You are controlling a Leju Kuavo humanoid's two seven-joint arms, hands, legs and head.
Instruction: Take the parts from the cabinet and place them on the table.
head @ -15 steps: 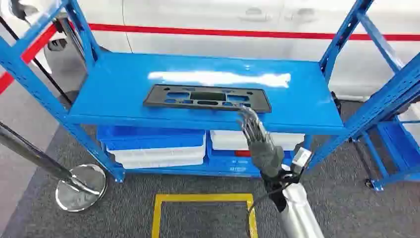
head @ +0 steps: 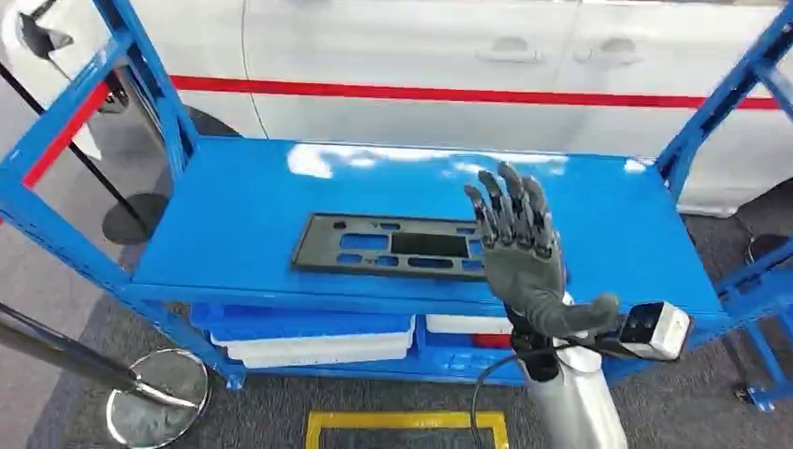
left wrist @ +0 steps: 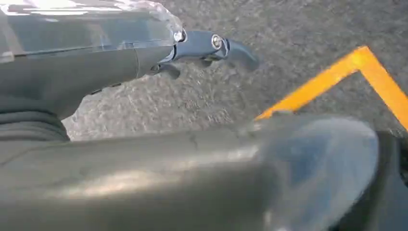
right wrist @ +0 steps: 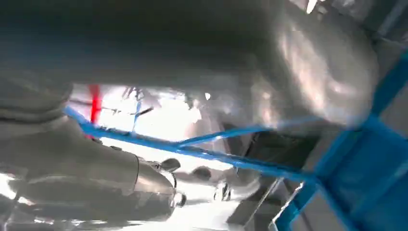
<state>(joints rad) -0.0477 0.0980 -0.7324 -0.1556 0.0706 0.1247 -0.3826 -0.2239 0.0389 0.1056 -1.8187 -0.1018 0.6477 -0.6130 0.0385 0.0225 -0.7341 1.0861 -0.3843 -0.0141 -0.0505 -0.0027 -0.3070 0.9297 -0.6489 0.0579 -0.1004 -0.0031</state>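
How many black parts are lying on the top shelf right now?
1. The black part lies flat near the front edge of the blue shelf, with the right hand raised over its right end, hiding that bit.

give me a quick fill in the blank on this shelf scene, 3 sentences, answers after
1. The flat black part lies on the ____ shelf of the blue rack.
2. The right hand is raised above the part with its fingers ____ and nothing in it.
3. Under that shelf sit stacked trays coloured blue and ____.

Missing words: top; spread; white
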